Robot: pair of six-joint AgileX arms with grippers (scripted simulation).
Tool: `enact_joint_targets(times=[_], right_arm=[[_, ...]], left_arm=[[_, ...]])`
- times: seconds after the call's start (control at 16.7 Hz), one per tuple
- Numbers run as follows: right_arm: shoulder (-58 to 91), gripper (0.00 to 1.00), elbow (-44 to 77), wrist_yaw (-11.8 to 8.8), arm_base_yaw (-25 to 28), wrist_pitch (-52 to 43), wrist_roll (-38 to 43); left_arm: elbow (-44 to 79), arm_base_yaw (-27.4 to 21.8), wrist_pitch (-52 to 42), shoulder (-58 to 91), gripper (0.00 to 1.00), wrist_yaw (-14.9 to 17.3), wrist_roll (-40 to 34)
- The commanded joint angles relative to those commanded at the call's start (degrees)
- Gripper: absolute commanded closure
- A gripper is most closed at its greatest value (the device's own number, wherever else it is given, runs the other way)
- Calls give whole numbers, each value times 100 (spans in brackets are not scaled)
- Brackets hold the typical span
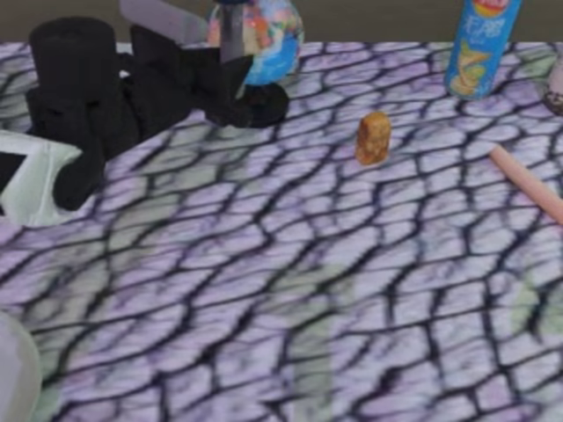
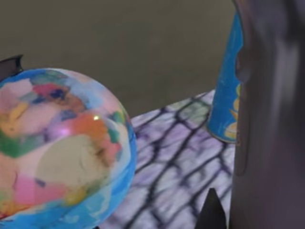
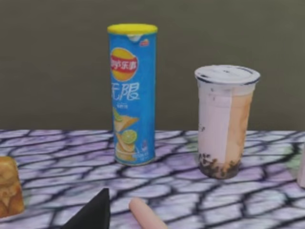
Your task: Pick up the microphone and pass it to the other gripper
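Observation:
The microphone [image 1: 231, 37] stands upright just in front of the globe, its grey handle up and its dark head cut off by the picture's top edge. My left gripper [image 1: 227, 77] reaches in from the left and is shut on the lower handle. In the left wrist view the handle [image 2: 269, 119] fills the side of the picture, with one dark fingertip [image 2: 213, 214] close against it; the other finger is hidden. My right gripper [image 3: 152, 224] is out of the top view and open; one fingertip [image 3: 97, 212] shows low over the table.
A colourful globe [image 1: 273, 35] on a dark base [image 1: 262, 105] stands right behind the microphone. A blue chips can [image 1: 479, 44] and a milk-tea cup [image 3: 225, 124] stand at the back right. An orange-brown figurine [image 1: 373, 137] is mid-table, and a pink rod [image 1: 528, 180] lies at the right.

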Motion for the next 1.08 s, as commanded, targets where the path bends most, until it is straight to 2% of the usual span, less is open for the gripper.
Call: enact_joint_targets(times=[0.24, 0.6, 0.78, 1.08], right_arm=[[0, 0, 0, 0, 0, 0, 0], [0, 0, 0, 0, 0, 0, 0], [0, 0, 0, 0, 0, 0, 0], [0, 0, 0, 0, 0, 0, 0]], left_arm=[[-289, 52, 876, -420, 100, 358, 266], [-296, 8, 947, -458, 100, 363, 297], [-410, -360, 947, -625, 100, -31, 303], [-758, -1420, 923, -1114, 100, -1187, 300]])
